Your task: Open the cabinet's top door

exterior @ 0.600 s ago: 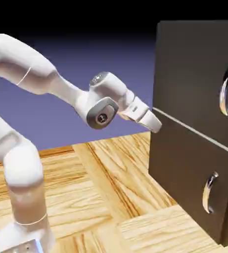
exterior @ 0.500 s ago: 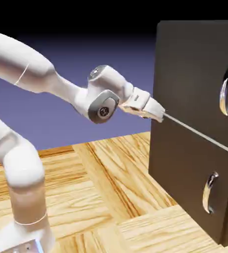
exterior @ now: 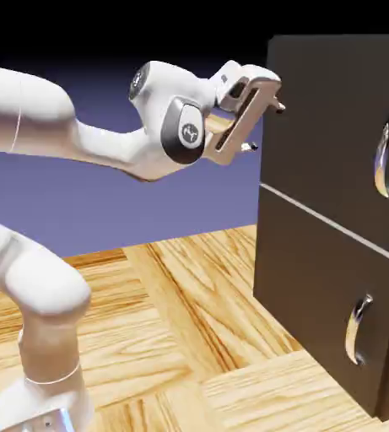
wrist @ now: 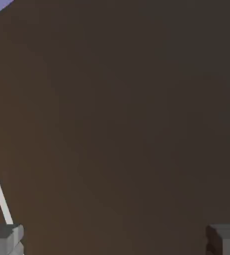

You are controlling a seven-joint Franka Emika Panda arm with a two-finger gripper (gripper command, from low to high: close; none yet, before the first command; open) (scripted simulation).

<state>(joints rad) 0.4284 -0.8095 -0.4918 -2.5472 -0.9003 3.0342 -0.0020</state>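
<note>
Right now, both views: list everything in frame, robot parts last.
cabinet: one, dark charcoal, at the exterior view's right, standing on the table; its dark surface fills the hand view.
top door: one, dark charcoal, the upper panel, shut.
top door handle: one, curved chrome, by the picture's right edge.
lower panel: one, dark charcoal, below the seam.
lower handle: one, small chrome.
table: one, light wood planks.
backdrop: blue-violet.
arm: one, white, rising from lower left.
gripper: one, fingers open, empty, at the top door's left edge.
</note>
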